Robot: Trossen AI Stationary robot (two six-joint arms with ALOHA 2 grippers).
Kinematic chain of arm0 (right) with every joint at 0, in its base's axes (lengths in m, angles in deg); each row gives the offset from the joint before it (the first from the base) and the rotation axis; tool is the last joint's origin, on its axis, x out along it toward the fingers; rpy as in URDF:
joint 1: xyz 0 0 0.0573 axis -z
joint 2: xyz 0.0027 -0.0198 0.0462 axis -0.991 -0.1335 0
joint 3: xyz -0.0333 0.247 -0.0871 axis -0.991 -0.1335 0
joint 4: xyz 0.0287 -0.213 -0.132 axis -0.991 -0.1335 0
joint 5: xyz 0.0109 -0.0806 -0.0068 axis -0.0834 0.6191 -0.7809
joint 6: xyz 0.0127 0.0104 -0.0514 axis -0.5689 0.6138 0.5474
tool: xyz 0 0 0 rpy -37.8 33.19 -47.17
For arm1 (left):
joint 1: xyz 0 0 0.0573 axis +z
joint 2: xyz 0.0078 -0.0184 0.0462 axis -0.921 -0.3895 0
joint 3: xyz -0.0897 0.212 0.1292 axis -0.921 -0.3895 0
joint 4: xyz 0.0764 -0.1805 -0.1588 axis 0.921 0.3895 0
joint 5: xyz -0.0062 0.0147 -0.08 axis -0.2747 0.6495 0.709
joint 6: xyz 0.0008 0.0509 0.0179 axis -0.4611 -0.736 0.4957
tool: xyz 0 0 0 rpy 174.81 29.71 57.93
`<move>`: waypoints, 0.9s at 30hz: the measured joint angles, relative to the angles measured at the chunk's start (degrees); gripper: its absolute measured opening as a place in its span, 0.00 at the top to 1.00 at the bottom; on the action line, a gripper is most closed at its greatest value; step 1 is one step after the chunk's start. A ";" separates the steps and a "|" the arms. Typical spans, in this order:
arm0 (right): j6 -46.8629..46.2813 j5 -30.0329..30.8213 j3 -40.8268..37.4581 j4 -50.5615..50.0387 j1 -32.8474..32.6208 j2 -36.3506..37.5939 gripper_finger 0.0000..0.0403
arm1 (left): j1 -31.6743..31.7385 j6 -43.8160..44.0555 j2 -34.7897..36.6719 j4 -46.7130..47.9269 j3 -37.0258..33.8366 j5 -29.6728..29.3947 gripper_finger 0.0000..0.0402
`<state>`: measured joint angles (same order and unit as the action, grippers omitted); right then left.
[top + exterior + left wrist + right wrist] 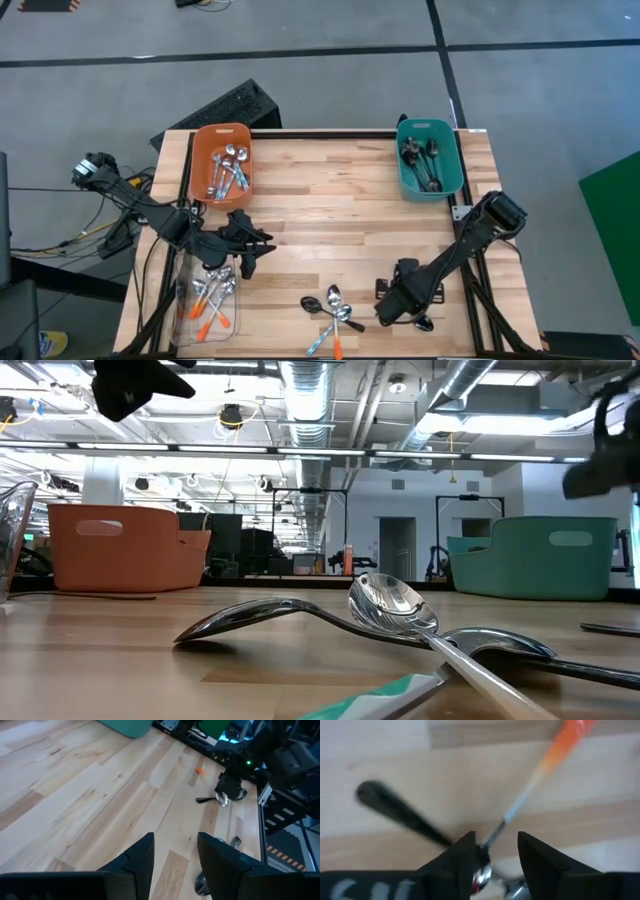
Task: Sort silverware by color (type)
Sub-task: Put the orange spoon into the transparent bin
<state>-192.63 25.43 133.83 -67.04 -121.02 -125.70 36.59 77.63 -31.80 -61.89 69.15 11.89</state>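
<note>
Silverware: small spoons, some all shiny silver, some dark, some silver with orange handles, at least one with a light-blue handle. Landmark: the loose pile of spoons at the near edge of the wooden table. The pile holds three pieces: one dark spoon, one orange-handled spoon and one blue-handled spoon. Far left of the pile, the orange bin holds several shiny spoons, roughly four. Far right of it, the teal bin holds several dark spoons, about three. Left of the pile, a clear tray holds orange-handled spoons, about four. Right gripper is low over the table just right of the pile, fingers parted, an orange-handled spoon's shaft between them and a dark handle beside; no grip seen. Left gripper hangs above bare wood left of the pile, fingers apart, holding nothing. Surface: light plank tabletop. Room: grey floor with dark lines, exposed ducts and strip lights overhead.
</note>
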 joint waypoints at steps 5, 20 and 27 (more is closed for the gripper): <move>0.21 -0.23 -4.67 4.62 1.15 0.29 0.60 | -0.14 0.09 0.00 0.00 0.00 0.18 0.66; 9.57 2.25 -7.25 10.49 2.23 0.24 0.83 | -4.09 2.62 0.02 1.83 0.00 -1.91 0.66; 18.73 8.99 -1.82 7.30 4.11 -0.37 0.97 | -4.22 3.21 0.02 2.00 0.00 -2.96 0.66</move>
<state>-173.90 34.42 132.01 -59.73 -116.91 -126.07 32.38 80.84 -31.77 -59.89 69.15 8.93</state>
